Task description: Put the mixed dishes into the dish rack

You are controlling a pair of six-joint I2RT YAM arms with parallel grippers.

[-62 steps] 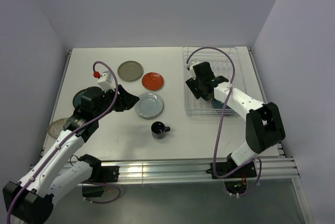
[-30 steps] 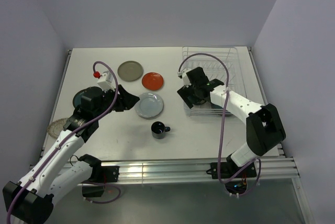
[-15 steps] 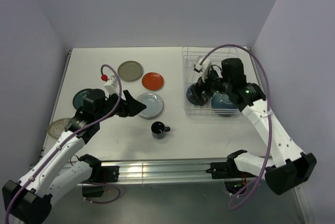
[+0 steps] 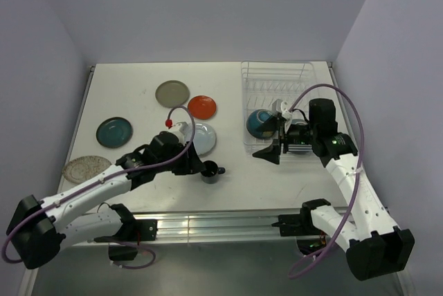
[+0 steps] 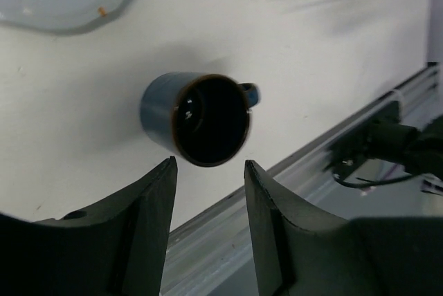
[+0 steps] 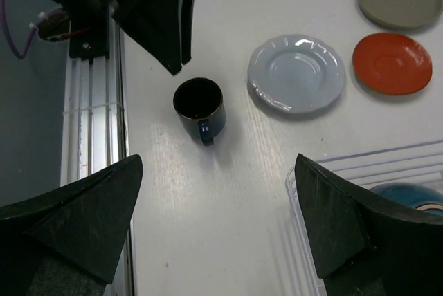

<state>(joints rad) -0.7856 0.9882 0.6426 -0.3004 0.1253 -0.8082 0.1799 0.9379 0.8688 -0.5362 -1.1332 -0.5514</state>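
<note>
The small black mug [image 4: 211,171] stands upright on the table, handle to the right. My left gripper [image 4: 199,165] is open right beside it; in the left wrist view the mug [image 5: 197,119] sits just beyond the gripper [image 5: 209,164], not between the fingers. My right gripper [image 4: 268,152] is open and empty by the front left corner of the white wire dish rack [image 4: 304,75]. A teal-blue bowl [image 4: 259,123] lies in the rack. The pale blue-white plate [image 4: 203,137], orange-red plate [image 4: 201,106] and grey-olive plate [image 4: 172,93] lie on the table.
A teal dish [image 4: 113,131] and a speckled beige dish [image 4: 86,169] lie at the table's left. The right wrist view shows the mug [image 6: 199,106], the pale plate [image 6: 296,73], the rack's corner [image 6: 346,164] and the table's metal front rail [image 6: 90,123].
My left arm has swung right and forward to the mug. My right gripper has let go of the teal-blue bowl in the rack and moved out over the rack's front left corner.
</note>
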